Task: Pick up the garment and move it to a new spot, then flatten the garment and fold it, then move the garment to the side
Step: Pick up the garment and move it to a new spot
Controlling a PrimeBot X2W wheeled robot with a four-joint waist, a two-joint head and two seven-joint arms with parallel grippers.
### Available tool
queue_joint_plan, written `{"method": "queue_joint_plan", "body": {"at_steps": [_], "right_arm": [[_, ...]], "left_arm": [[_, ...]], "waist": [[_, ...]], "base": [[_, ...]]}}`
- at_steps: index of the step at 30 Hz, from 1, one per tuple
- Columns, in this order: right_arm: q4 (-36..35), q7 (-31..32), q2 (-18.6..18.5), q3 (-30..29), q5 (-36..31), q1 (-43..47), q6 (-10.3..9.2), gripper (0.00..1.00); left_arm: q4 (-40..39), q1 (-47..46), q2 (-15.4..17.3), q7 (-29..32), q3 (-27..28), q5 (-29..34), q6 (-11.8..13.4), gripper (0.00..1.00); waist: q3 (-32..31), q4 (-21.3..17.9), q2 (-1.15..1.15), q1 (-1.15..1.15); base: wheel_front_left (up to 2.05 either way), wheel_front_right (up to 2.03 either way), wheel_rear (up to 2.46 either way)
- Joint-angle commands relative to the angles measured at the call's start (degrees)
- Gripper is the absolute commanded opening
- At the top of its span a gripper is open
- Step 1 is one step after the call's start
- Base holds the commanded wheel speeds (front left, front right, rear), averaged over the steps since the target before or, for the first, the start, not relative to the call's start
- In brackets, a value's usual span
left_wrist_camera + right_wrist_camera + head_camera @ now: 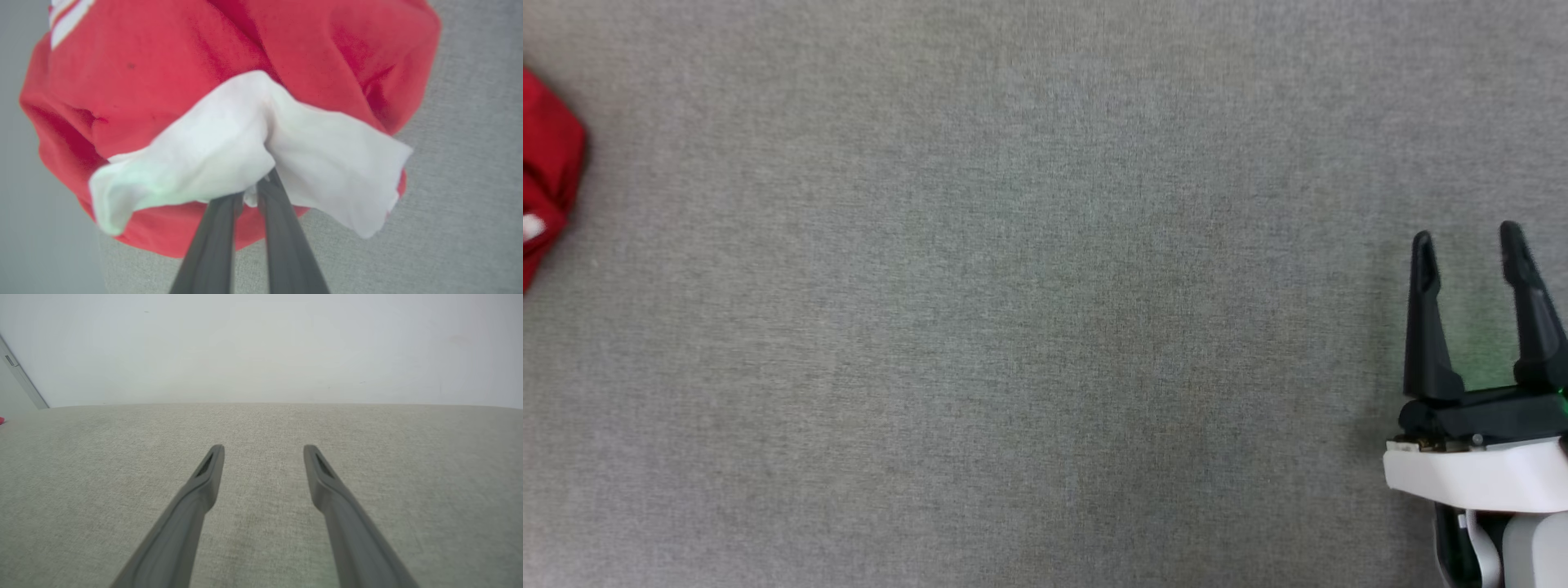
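The garment (pixel 547 175) is a bunched red T-shirt lying at the far left edge of the head view on the grey cloth surface. Up close in the left wrist view, the garment (pixel 163 73) is a red mound with a white sleeve across its front. My left gripper (pixel 255 185) is shut on that white sleeve, its two dark fingers pinched together under the fold. Far to the right, my right gripper (pixel 1467 237) stands open above bare cloth, and between the spread fingers of the right gripper (pixel 263 451) there is nothing.
A grey fabric-covered table (pixel 1029 327) spreads under everything. Its far edge (pixel 261 403) meets a pale wall in the right wrist view. A sliver of red (pixel 1 420) shows at that view's left edge.
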Motion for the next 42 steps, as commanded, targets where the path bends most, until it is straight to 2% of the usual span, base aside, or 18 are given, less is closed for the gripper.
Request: {"method": "queue_joint_plan", "body": {"at_steps": [1,7,8,11,16,21,24,34,39,42], "right_arm": [[0.6,-0.1,0.1,0.4,0.5,0.5,-0.02,1.00],[2.1,-0.1,0.1,0.8,1.9,1.8,-0.02,1.00],[2.8,-0.1,0.1,1.0,2.4,2.4,-0.02,1.00],[3.3,-0.1,0.1,1.2,2.8,2.9,-0.02,1.00],[4.7,-0.1,0.1,1.6,4.0,4.6,-0.02,1.00],[5.6,-0.1,0.1,2.1,4.9,5.7,-0.02,1.00],[6.2,-0.1,0.1,2.1,5.6,6.6,-0.02,1.00],[7.5,-0.1,0.1,2.9,6.6,8.5,-0.02,1.00],[7.8,-0.1,0.1,3.0,7.3,8.3,-0.02,1.00],[8.0,-0.1,0.1,3.1,7.9,7.9,-0.02,1.00]], "left_arm": [[-2.1,-1.2,1.2,-1.3,-0.9,0.5,0.0,0.00],[-8.3,-3.3,3.4,-2.1,-3.8,1.5,0.0,0.00],[-11.9,-4.7,3.6,-1.7,-5.8,2.0,0.0,0.00],[-15.5,-6.3,4.1,-1.3,-7.9,2.6,0.0,0.00],[-24.1,-11.4,3.0,0.9,-14.0,3.6,0.0,0.00],[-30.1,-17.7,-0.9,2.7,-20.4,4.0,0.0,0.00],[-32.6,-21.1,-4.5,3.3,-24.4,4.0,0.0,0.00],[-37.1,-28.4,-14.4,1.0,-36.8,0.6,0.0,0.00],[-36.4,-27.9,-17.7,-1.1,-43.1,-1.5,0.0,0.00],[-35.2,-25.7,-18.2,-2.4,-47.6,-2.5,0.0,0.00]], "waist": [[-2.5,0.1,0.00,-0.01],[-7.0,0.1,0.00,-0.01],[-8.9,0.0,0.00,-0.01],[-10.7,-0.1,0.00,-0.01],[-15.2,-0.8,0.00,-0.01],[-18.5,-2.5,0.00,-0.01],[-20.0,-4.3,0.00,-0.01],[-22.6,-13.8,0.00,-0.01],[-21.7,-18.4,0.00,-0.01],[-20.5,-20.7,0.00,-0.01]], "base": [[0.00,0.00,0.00],[0.00,0.00,0.00],[0.00,0.00,0.00],[0.00,0.00,0.00],[0.00,0.00,0.00],[0.00,0.00,0.00],[0.00,0.00,0.00],[0.00,0.00,0.00],[0.00,0.00,0.00],[0.00,0.00,0.00]]}}
